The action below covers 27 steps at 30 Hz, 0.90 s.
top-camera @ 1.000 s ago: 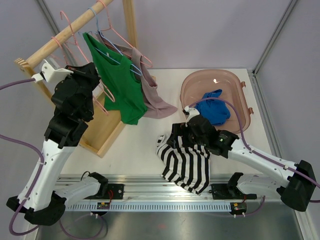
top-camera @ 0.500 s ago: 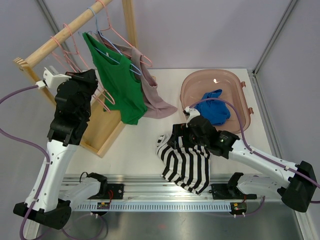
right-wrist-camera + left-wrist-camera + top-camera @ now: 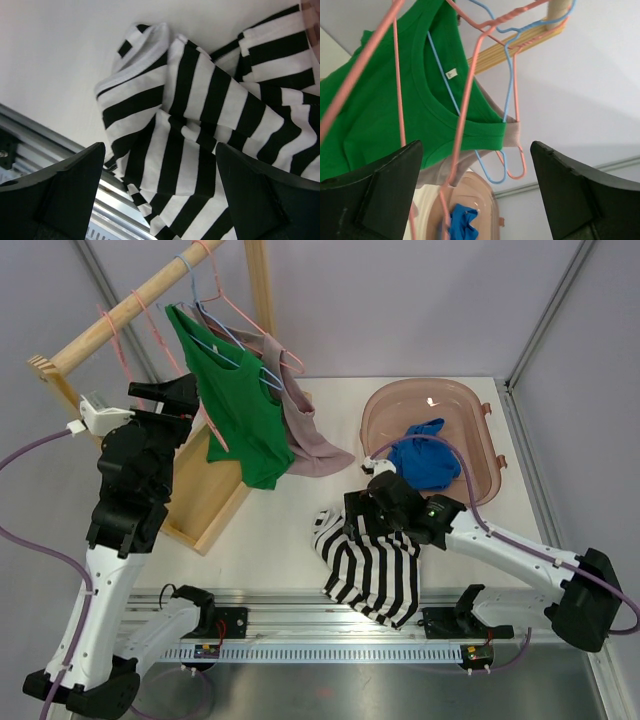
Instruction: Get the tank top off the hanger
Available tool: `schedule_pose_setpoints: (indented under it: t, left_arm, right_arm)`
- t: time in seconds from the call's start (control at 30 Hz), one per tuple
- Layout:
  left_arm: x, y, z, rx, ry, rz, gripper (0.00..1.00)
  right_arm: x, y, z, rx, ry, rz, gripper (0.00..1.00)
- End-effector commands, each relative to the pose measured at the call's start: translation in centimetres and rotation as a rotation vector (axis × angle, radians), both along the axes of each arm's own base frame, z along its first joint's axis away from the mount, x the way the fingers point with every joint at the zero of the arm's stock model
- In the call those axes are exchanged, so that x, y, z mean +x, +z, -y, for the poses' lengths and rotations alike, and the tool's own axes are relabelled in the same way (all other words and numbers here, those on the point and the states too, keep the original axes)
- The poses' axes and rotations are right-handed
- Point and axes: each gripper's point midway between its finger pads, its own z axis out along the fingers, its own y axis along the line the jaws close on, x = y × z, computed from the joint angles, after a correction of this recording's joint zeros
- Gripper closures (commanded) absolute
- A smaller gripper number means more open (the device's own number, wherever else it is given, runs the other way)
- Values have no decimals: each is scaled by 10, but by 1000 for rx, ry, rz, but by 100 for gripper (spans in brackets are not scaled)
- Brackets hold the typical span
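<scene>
A green tank top (image 3: 240, 410) hangs on a blue hanger (image 3: 215, 345) from the wooden rail (image 3: 130, 310), with a beige garment (image 3: 305, 430) behind it. My left gripper (image 3: 175, 400) is open just left of the green top. In the left wrist view the green top (image 3: 375, 110) fills the upper left, and a pink hanger wire (image 3: 465, 115) runs loose between the spread jaws of the left gripper (image 3: 475, 200). My right gripper (image 3: 350, 525) hovers open over a black-and-white striped garment (image 3: 375, 570) lying on the table; the right gripper (image 3: 160, 195) holds nothing above that striped garment (image 3: 200, 115).
A pink basin (image 3: 430, 383) at the back right holds a blue cloth (image 3: 425, 455). The rack's wooden base (image 3: 205, 500) lies under the hanging clothes. Spare pink hangers (image 3: 130, 315) hang on the rail. A metal rail (image 3: 320, 625) runs along the near edge.
My left gripper has opened and let go of the pink hanger, and the left arm has drawn back slightly. The right arm shifted a little over the striped garment.
</scene>
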Motion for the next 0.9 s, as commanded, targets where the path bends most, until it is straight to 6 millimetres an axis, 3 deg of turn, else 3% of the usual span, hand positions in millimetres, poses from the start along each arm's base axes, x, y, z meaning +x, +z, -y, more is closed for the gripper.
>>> schedule_pose_setpoints:
  t: [0.0, 0.13, 0.33, 0.43, 0.5, 0.53, 0.57, 0.67, 0.77, 0.87]
  left_arm:
    - [-20, 27, 12, 27, -103, 87, 1]
    - [-36, 29, 29, 101, -225, 79, 1]
    - [-69, 16, 56, 272, -436, 49, 1]
    - [-94, 6, 58, 378, -513, 4, 1]
    - [-116, 13, 57, 438, -546, 41, 1]
    - [-124, 13, 56, 457, -558, 50, 1]
    - [-134, 15, 58, 471, -577, 75, 1]
    - [-168, 27, 54, 513, -593, 189, 1]
    - [-195, 32, 48, 534, -584, 266, 1]
    - [-215, 31, 48, 564, -606, 321, 1]
  right_arm:
    - [9, -8, 15, -138, -52, 6, 0]
    - [9, -43, 23, -280, -101, -74, 1]
    - [-10, -91, 16, -367, -90, -186, 0]
    - [-22, -120, 14, -384, -84, -264, 0]
    - [-30, -138, 7, -365, -57, -312, 5]
    - [-30, -141, 2, -346, -49, -314, 14]
    - [-33, -142, -2, -333, -24, -327, 40]
    - [-30, -134, -15, -293, 19, -301, 84]
    - [-19, -105, -22, -256, 32, -224, 100]
    - [-7, -60, -25, -191, 23, -120, 100]
